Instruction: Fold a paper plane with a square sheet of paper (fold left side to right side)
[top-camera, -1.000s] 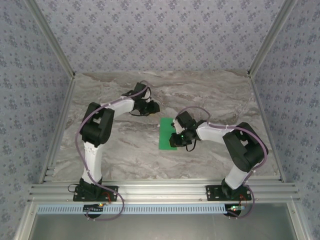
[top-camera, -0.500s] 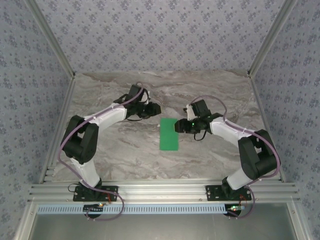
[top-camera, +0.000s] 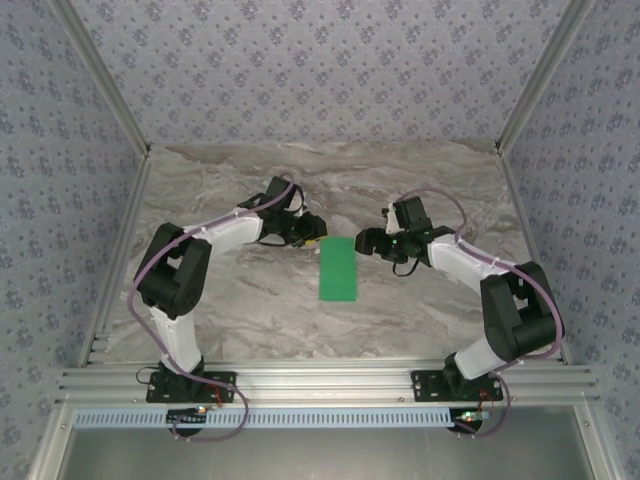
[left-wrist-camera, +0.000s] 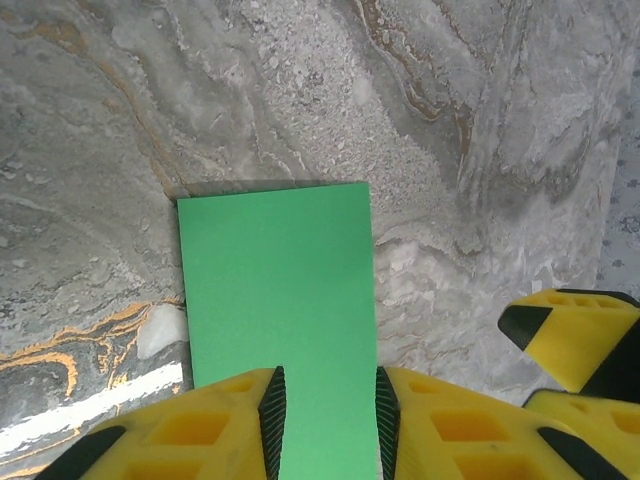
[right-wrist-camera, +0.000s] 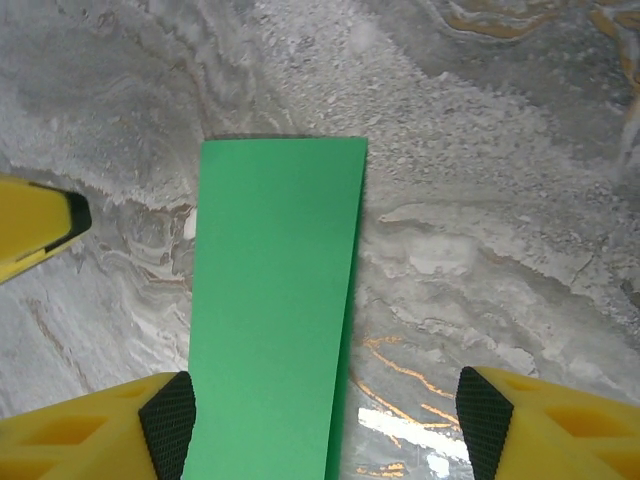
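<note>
Tabletop (top-camera: 240, 305) of grey marble, with the green sheet of paper (top-camera: 339, 270) lying flat near its centre as a narrow rectangle, its long axis running away from the arm bases. At its far end are the left gripper (top-camera: 312, 240), jaws a narrow gap apart above the paper (left-wrist-camera: 275, 300), contact uncertain, and the right gripper (top-camera: 366, 242), jaws spread wide (right-wrist-camera: 325, 415), holding nothing.

I'm looking into a lab test cell, not a lived-in room. A marbled tabletop (top-camera: 250, 310) is boxed in by patterned wall panels (top-camera: 320, 70) along the top and both sides. Aluminium framing (top-camera: 330, 380) runs across the bottom of the frame, with the left arm (top-camera: 178, 280) and right arm (top-camera: 515, 320) bolted to it.
</note>
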